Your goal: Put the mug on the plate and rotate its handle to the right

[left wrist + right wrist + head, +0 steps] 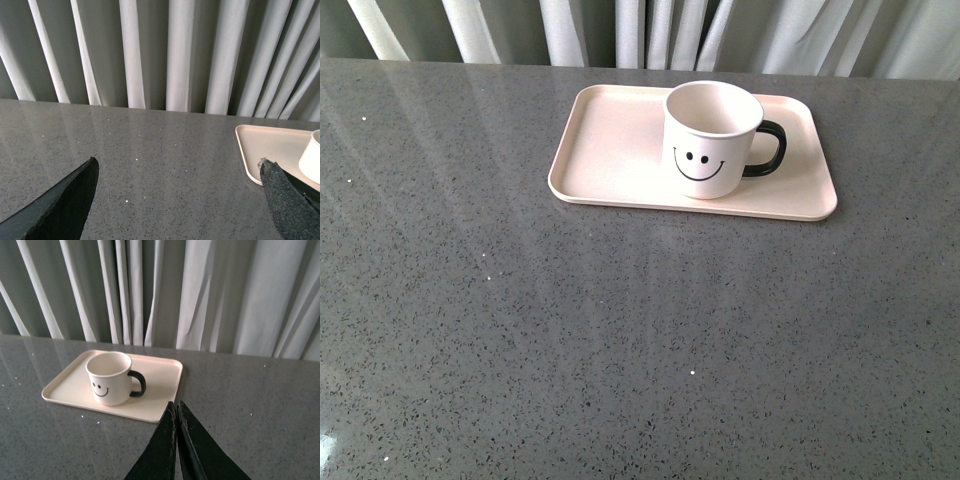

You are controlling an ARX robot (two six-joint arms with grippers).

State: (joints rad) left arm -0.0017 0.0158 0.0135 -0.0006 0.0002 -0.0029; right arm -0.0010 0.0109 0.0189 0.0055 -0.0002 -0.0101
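Note:
The white mug [708, 140] with its smiley face stands upright on the pale pink plate [610, 150], right of the plate's middle. Its black handle [768, 148] points to the right. Neither arm shows in the front view. In the right wrist view the mug [109, 378] and plate [160, 380] lie beyond my right gripper [176, 404], which is shut with nothing in it. My left gripper [177, 167] is open and empty over bare table, with the plate's corner [255, 145] and the mug's edge [313, 156] off to one side.
The grey speckled table [620, 340] stretches wide in front of the plate. Pale curtains [650, 30] hang behind the table's far edge.

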